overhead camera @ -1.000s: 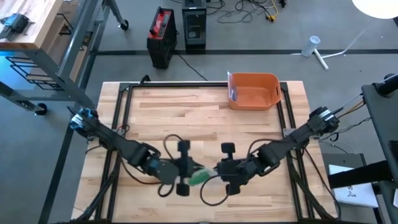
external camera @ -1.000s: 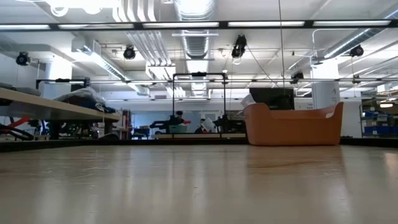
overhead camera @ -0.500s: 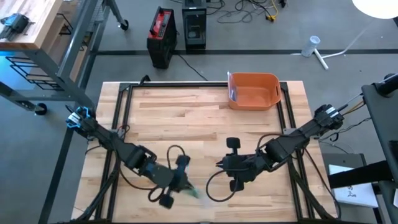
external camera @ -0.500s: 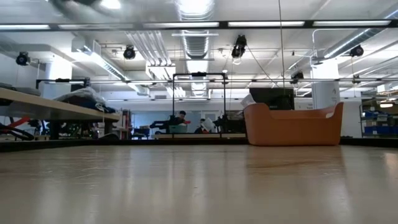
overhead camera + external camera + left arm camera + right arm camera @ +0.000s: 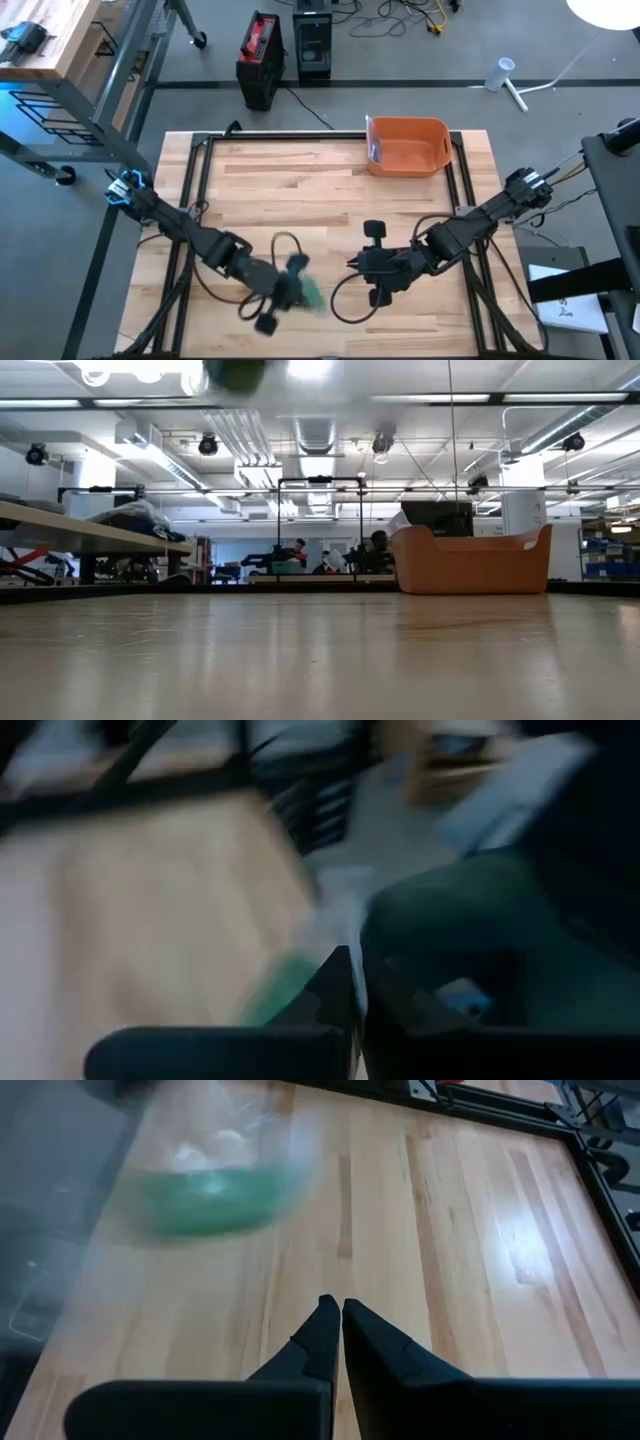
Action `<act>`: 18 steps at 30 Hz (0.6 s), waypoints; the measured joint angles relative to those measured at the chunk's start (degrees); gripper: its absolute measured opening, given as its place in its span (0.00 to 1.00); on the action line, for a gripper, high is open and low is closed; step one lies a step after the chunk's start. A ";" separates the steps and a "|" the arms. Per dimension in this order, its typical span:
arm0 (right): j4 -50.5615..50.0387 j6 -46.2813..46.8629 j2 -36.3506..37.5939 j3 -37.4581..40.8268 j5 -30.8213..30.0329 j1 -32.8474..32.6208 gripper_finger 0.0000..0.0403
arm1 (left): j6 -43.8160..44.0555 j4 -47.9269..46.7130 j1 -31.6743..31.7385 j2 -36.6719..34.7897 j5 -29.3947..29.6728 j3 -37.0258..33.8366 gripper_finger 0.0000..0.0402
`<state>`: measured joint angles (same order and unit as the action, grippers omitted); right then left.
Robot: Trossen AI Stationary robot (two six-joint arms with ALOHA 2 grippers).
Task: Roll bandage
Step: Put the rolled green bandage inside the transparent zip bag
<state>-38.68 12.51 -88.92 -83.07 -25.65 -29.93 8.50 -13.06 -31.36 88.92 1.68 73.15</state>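
Gripping green bandage (image 5: 308, 294), L gripper (image 5: 296, 290) shifted slightly since earlier; R gripper (image 5: 352, 265) closed, empty, unmoved.

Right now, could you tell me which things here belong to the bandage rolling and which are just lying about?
In the job: green bandage; left pincer, shut on the bandage; right pincer, shut, empty.

Lying about: orange plastic bin at the table's far edge; wooden table.

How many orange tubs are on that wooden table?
1. The orange tub sits at the far edge of the table, right of the middle, well away from both arms. None seems hidden.
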 joint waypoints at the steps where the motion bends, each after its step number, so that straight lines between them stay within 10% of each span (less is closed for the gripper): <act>1: 0.00 0.00 0.00 0.00 0.03 0.02 0.03 | -2.29 2.45 -0.43 0.00 -1.36 -0.35 0.00; 9: 0.07 0.42 0.00 0.02 0.04 -0.03 0.03 | 9.87 -6.52 0.91 -2.30 27.19 -4.19 0.00; 18: 2.54 -1.35 -1.52 0.06 -0.35 -0.03 0.03 | 15.86 8.07 4.78 -2.08 27.41 -14.67 0.00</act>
<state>-36.14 11.16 -90.44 -83.00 -26.00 -29.95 24.36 -4.99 -26.59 86.85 29.09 58.47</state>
